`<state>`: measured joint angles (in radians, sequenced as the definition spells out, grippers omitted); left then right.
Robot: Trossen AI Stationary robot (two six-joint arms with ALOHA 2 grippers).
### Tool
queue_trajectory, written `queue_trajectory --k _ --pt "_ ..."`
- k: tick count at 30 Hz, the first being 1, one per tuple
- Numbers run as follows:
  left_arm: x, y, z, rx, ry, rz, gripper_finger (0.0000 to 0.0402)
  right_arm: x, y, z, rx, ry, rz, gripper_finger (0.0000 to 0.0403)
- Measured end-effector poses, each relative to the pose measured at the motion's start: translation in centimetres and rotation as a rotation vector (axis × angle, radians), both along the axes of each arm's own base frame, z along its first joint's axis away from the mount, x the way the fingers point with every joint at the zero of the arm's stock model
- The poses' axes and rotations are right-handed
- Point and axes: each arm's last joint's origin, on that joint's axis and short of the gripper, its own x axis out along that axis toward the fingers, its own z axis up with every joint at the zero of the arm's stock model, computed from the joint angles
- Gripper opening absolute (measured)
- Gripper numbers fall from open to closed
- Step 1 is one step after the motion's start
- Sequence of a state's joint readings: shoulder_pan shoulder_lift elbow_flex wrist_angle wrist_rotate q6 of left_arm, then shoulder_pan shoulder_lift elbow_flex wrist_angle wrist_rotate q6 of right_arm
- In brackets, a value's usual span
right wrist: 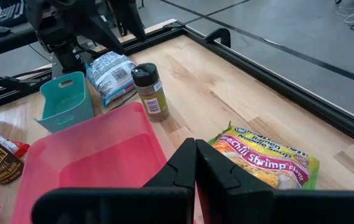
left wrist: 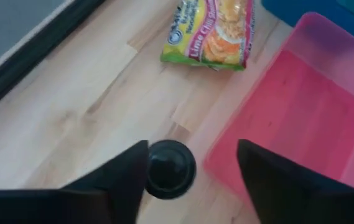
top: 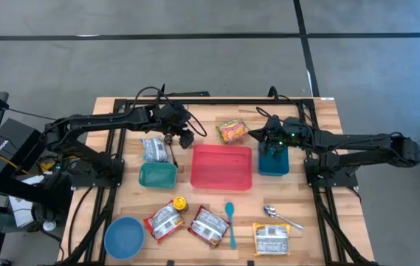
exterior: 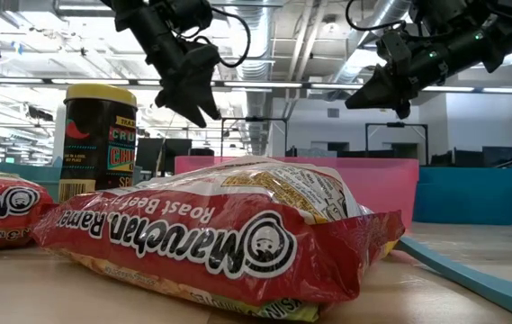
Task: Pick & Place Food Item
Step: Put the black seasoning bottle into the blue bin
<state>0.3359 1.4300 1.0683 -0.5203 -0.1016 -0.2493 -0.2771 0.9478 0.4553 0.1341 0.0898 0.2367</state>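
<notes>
We are seeing the left gripper (top: 187, 136) hanging just above a small spice jar (right wrist: 150, 91) that is standing upright on the table (top: 320, 222), right beside the far left corner of the pink tray (top: 222, 167). Its fingers (left wrist: 117, 180) are spread apart on either side of the jar's black lid (left wrist: 170, 168), and we are not seeing them touch it. The jar is sitting apart from the tray, with a silver packet (top: 153, 149) and a teal bin (top: 157, 175) on its other side. A lime chili shrimp ramen pack (top: 232, 131) is lying beyond the tray's far edge, between the two grippers. The right gripper (top: 270, 137) is hovering over the blue bin (top: 274, 162) at the tray's right side, its fingers pressed together and holding nothing. Nearer the front edge we are noticing two red ramen packs (top: 209, 226), a dark can with a yellow lid (top: 180, 202), a blue bowl (top: 124, 237), a teal spoon (top: 230, 222), a metal spoon (top: 282, 216) and a yellow packet (top: 271, 239).
</notes>
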Motion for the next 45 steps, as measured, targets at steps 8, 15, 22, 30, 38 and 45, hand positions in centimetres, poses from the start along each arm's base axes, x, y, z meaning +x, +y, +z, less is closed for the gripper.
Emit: queue_trajectory --k 8,15,22,30,38,45 --pt "0.0 0.1 0.0 0.036 0.007 0.033 0.0329 0.0 0.0 0.0 0.0 0.0 0.0 0.0" --pt "0.0 0.1 -0.1 0.037 0.006 0.033 0.0347 0.0 0.0 0.0 0.0 0.0 0.0 0.0" --pt "-0.5 0.5 -2.1 0.045 -0.001 0.043 0.0347 0.0 0.0 0.0 0.001 0.0 0.0 0.0" --pt "-1.1 1.0 -4.0 -0.007 -0.035 0.033 0.0347 0.0 0.0 0.0 0.003 -0.002 0.006 0.0" --pt "-1.2 0.8 -4.9 -0.002 -0.054 0.027 0.0347 0.0 0.0 0.0 0.003 -0.002 0.006 0.0" --pt "-0.8 0.8 -6.1 0.004 -0.065 0.022 0.0347 0.0 0.0 0.0 0.002 -0.002 0.006 0.0"
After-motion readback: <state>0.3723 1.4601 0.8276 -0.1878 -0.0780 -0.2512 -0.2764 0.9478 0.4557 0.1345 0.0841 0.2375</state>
